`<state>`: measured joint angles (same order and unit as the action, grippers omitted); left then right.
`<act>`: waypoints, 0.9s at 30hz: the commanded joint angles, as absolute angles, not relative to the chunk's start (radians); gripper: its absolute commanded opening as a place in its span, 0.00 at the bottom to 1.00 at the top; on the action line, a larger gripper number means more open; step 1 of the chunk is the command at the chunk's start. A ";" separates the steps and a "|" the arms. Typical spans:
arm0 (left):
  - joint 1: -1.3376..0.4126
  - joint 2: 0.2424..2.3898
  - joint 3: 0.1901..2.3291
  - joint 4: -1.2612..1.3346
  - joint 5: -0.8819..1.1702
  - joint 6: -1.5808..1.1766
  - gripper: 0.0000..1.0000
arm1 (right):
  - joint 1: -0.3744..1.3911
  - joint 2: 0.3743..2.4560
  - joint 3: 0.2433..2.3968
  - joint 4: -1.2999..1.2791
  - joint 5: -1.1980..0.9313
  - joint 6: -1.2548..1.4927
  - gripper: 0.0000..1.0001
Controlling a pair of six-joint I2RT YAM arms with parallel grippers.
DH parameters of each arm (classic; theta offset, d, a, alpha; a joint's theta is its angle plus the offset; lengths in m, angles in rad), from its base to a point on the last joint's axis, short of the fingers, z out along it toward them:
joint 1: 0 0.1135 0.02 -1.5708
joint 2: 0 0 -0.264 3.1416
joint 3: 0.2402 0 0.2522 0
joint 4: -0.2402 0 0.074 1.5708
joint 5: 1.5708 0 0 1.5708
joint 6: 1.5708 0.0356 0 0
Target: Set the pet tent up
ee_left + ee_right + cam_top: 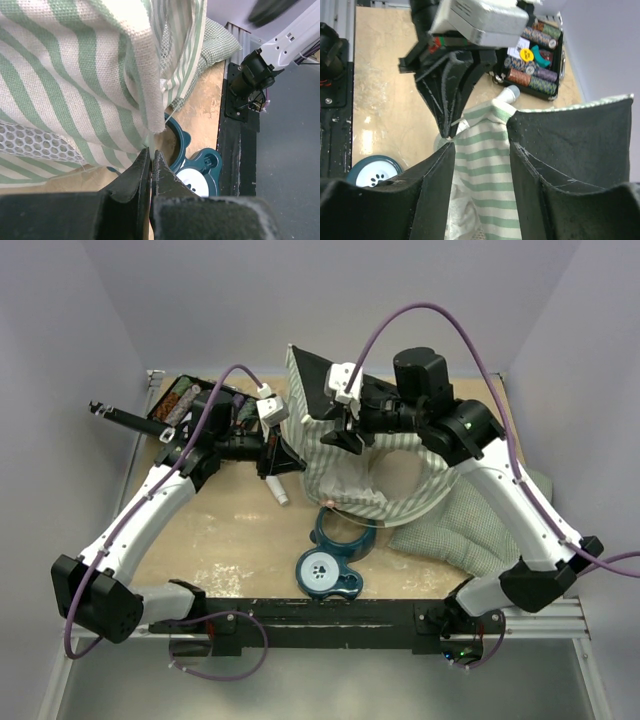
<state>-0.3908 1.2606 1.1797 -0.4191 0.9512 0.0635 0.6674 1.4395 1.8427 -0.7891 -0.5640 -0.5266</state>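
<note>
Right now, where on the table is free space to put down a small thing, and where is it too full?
Free: the bare tabletop at front left, between the left arm, the white tube and the teal bowl stand. Crowded: the middle and right, covered by the pet tent and the checked cushion; the chip tray sits back left.

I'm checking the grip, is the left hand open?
No, the left hand has its fingers pressed together, pinching a thin edge at the corner of the tent.
</note>
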 commanded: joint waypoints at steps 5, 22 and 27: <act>-0.394 1.272 1.197 -0.454 0.951 0.086 0.00 | 0.666 1.500 1.835 -0.666 -0.456 -0.463 0.61; -0.396 1.287 1.201 -0.440 0.954 0.075 0.00 | 0.666 1.489 1.803 -0.647 -0.426 -0.529 0.60; -0.399 1.296 1.212 -0.440 0.950 0.075 0.00 | 0.666 1.511 1.786 -0.673 -0.449 -0.581 0.34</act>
